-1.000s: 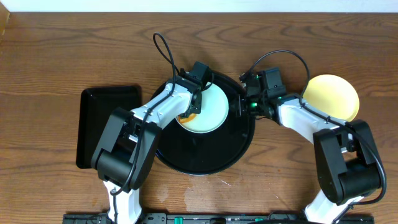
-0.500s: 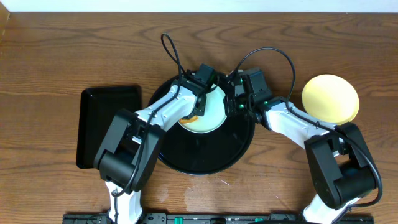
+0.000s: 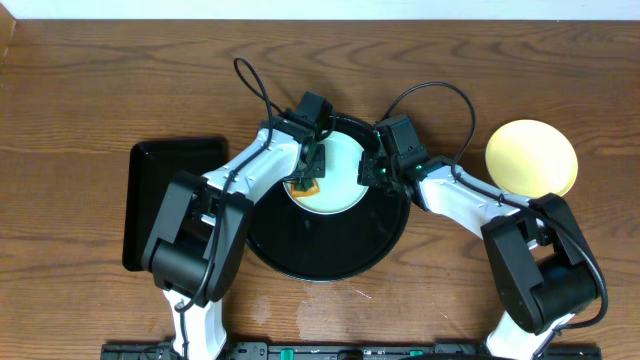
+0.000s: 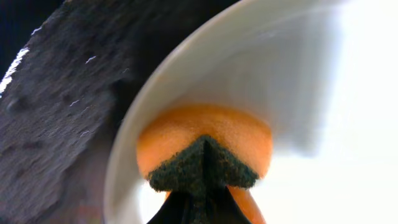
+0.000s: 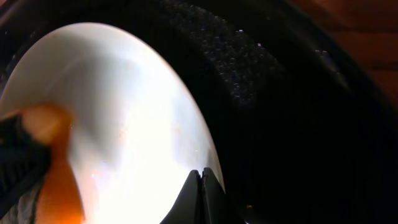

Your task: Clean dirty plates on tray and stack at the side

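Here, at far left, a small rectangular black tray (image 3: pixel 175 200) lies on the brown wooden table (image 3: pixel 100 90), just beside the large round glossy black tray (image 3: pixel 330 245) at centre. The left gripper (image 3: pixel 312 165) reaches over the round tray's upper left part, its jaws clamped on an orange sponge (image 3: pixel 303 186) with a dark scouring face. The left wrist view shows the sponge pressed against the inner surface of a pale mint round plate (image 3: pixel 340 175), close to the plate's left rim. This plate rests inside the round tray, in its upper half, and the plate around the sponge is pale and bare. The right gripper (image 3: pixel 371 172) meets the same plate at its right rim. In the right wrist view its fingertips are drawn together at that edge, though whether the rim lies between them cannot be told. At far right, a pale yellow round plate (image 3: pixel 531 158) sits on the table, well apart from the round tray.
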`<state>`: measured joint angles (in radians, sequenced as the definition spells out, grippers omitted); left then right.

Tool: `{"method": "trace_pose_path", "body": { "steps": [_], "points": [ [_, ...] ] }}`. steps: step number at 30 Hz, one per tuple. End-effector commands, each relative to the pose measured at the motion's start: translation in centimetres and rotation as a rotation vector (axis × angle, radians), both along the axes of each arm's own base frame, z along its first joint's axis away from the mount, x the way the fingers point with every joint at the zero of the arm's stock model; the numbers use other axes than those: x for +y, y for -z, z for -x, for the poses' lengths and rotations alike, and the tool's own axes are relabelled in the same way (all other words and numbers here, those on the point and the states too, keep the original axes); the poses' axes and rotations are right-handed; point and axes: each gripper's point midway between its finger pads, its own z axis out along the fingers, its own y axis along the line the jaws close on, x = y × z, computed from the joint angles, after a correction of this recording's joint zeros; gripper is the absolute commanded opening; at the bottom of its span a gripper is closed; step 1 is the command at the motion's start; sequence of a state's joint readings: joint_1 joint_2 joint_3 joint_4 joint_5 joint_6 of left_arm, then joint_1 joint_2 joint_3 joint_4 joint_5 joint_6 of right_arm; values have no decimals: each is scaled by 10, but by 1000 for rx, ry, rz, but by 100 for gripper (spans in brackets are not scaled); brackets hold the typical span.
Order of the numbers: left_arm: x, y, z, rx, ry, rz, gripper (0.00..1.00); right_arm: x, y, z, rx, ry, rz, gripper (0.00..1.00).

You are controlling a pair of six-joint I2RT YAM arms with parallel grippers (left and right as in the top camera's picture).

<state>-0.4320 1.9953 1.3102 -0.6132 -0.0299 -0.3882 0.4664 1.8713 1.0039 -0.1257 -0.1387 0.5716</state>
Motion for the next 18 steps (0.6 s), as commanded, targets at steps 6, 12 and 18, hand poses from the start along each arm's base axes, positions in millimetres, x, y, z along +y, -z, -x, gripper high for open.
{"method": "trace_pose_path", "body": {
  "steps": [6,12,18],
  "points": [
    [94,5,-4,-40,-120,-421,8,-34,14,-3,19,137,124,1],
    [96,-10,-11,-62,-124,-445,7,-36,15,-2,23,140,132,1],
    [94,-42,-12,-62,-123,-430,8,-36,14,-3,21,140,131,1]
  ]
}}
